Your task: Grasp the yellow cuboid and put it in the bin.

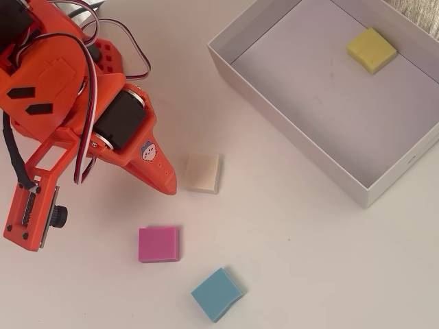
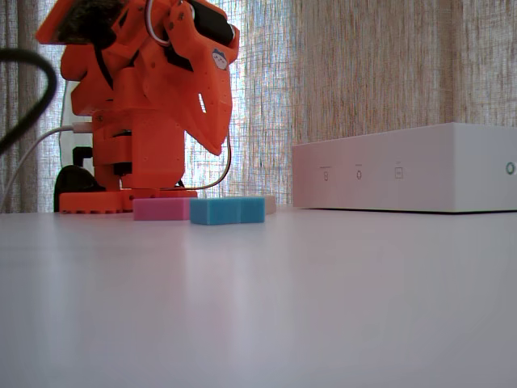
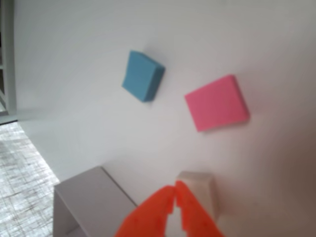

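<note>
— What colour is the little block (image 1: 371, 49) we see in the box?

— It is yellow. The box (image 1: 295, 137) has white walls and a grey floor.

— And the blocks on the table (image 1: 309, 260)?

— We see a pink one (image 1: 158, 245), a blue one (image 1: 216, 295) and a cream one (image 1: 202, 172). The table is white.

— What colour is the arm (image 1: 62, 116)?

— Bright orange, with a black motor and thin red, white and black wires. The pincer (image 3: 175, 190) is orange too.

— What is behind it in the fixed view?

— A tan curtain (image 2: 371, 73) with a fine woven pattern.
</note>
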